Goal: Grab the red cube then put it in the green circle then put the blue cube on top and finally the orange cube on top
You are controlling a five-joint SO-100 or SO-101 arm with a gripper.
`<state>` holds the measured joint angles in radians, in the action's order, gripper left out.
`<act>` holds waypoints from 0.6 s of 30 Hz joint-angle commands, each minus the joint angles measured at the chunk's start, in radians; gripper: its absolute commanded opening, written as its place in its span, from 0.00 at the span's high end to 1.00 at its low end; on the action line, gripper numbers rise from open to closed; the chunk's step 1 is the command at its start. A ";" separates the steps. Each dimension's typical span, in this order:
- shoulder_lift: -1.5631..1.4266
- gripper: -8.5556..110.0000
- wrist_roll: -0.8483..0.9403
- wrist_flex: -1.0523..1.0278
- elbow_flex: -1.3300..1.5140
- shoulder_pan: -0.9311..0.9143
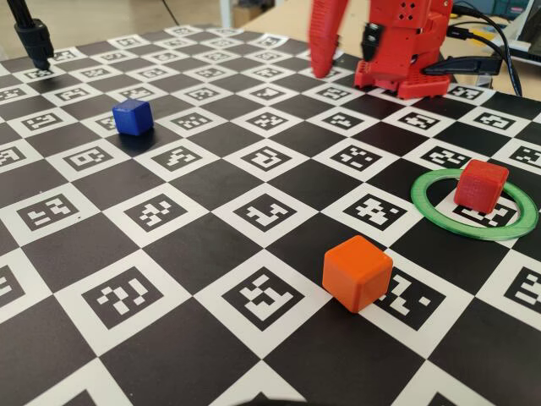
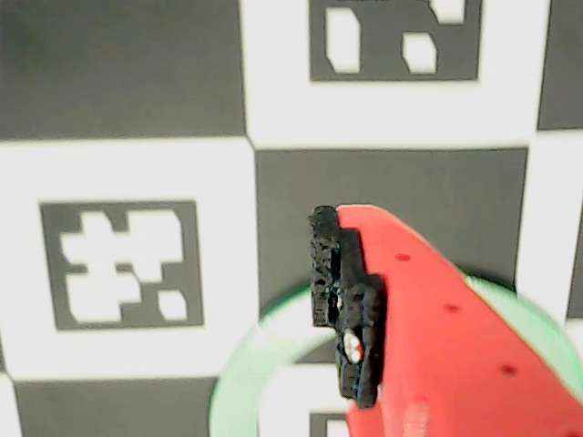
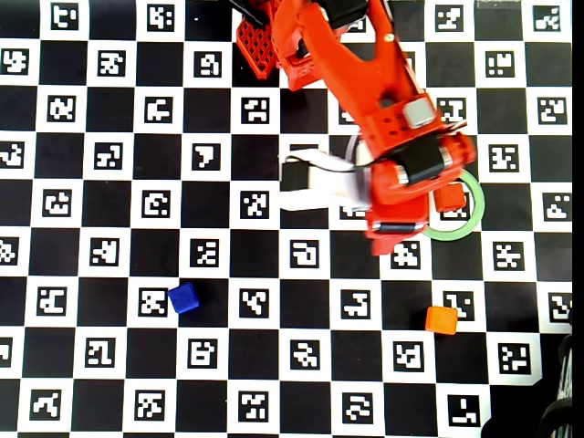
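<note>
Resting inside the green circle, the red cube is placed; gripper, jaw state unclear, should seek the distant blue cube.

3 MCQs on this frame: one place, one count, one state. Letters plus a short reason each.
1. Where is the red cube?
A. inside the green circle
B. beside the blue cube
C. in the gripper

2. How many cubes sit on the board?
A. two
B. three
C. four

3. The orange cube is:
A. stacked on the red cube
B. held by the arm
C. alone on the board

Key: 1 A, the ring surrounds it in the fixed view. 2 B, red, blue and orange. 3 C, it rests apart from the ring, nothing touching it.
</note>
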<state>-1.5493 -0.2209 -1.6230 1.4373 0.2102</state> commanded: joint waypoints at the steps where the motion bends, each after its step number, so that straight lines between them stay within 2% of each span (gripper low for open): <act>1: -0.106 0.67 0.107 0.003 -0.101 -0.121; 9: -0.107 0.66 0.380 -0.031 -0.158 -0.307; 18: -0.069 0.63 0.554 -0.098 -0.218 -0.420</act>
<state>-1.5555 0.2777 -1.7012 1.3177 -0.1749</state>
